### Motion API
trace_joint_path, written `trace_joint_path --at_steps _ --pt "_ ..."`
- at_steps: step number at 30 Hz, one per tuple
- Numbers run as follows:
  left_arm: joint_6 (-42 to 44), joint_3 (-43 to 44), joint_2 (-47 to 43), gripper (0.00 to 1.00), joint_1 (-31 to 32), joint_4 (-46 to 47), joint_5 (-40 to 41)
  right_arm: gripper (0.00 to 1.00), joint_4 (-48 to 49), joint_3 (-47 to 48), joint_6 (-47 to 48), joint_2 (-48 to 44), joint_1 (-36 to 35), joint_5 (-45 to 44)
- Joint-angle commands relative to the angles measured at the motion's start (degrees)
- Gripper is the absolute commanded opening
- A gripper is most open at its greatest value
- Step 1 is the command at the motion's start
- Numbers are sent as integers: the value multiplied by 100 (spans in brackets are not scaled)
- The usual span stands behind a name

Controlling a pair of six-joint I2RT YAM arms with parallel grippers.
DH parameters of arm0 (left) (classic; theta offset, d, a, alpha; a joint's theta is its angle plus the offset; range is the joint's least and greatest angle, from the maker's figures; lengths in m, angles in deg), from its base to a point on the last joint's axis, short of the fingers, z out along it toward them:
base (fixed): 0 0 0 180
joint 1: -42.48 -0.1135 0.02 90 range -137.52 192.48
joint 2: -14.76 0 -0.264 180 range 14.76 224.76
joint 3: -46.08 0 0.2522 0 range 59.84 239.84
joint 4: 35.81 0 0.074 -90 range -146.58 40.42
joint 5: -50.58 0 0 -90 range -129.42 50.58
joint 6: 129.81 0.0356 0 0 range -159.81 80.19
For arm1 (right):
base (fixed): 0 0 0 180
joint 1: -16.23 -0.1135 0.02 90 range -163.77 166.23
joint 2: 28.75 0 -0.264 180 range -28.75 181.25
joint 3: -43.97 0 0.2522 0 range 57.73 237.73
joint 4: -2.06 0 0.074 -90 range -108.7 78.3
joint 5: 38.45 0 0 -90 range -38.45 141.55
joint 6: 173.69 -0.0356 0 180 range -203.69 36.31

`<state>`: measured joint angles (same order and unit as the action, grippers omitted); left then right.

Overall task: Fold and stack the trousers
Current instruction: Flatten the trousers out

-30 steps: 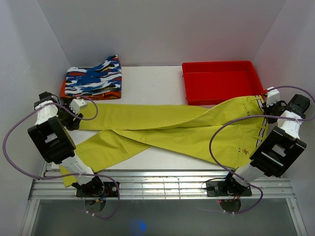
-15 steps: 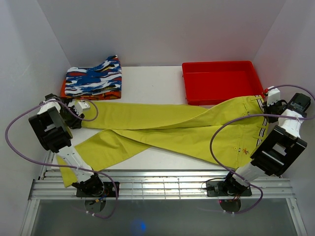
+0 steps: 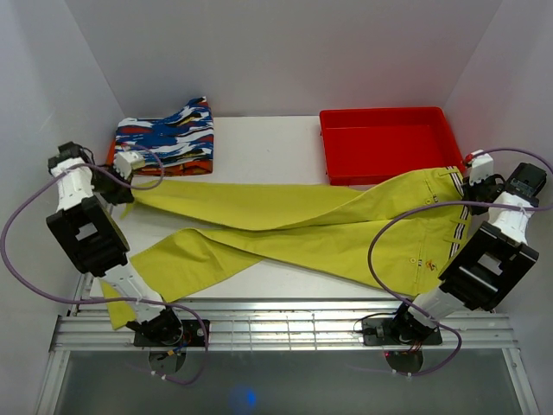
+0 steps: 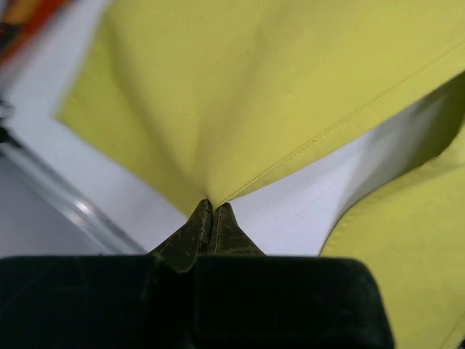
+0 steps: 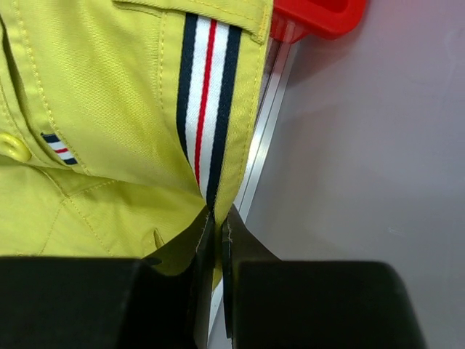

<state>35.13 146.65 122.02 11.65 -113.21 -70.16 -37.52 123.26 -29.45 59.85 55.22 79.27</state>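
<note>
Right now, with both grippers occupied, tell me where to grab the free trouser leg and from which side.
Grip the free leg at its cuff, coming from the left with the left gripper once it releases the other leg. The cuff lies at the near-left table edge, partly behind the left arm, so its outer corner is most open. The right gripper holds the waist.

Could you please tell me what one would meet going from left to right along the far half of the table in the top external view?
folded patterned garment → red tray → right gripper. The trousers stretch across nearly the whole width, so they have no single place.
</note>
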Motion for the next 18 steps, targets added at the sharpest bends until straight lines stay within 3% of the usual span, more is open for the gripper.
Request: trace_joint_path --at_steps 1,5,10,14,18 --pt "-1100 1337 -434 0 -283 -1177 -1082 8 480 -110 -115 -325 31 172" --pt "-1743 1866 -698 0 -748 -1676 -1154 8 614 -208 -159 -404 74 216" --pt "-2184 1261 -1478 0 -1302 -1669 -1039 8 728 -234 -212 -580 302 382" --pt "-2571 988 -2164 0 -2476 -1469 -1399 8 728 -252 -203 -791 829 839" --pt "-2414 733 -2762 0 -3016 -1441 -1522 8 684 -392 -28 -958 1287 1331"
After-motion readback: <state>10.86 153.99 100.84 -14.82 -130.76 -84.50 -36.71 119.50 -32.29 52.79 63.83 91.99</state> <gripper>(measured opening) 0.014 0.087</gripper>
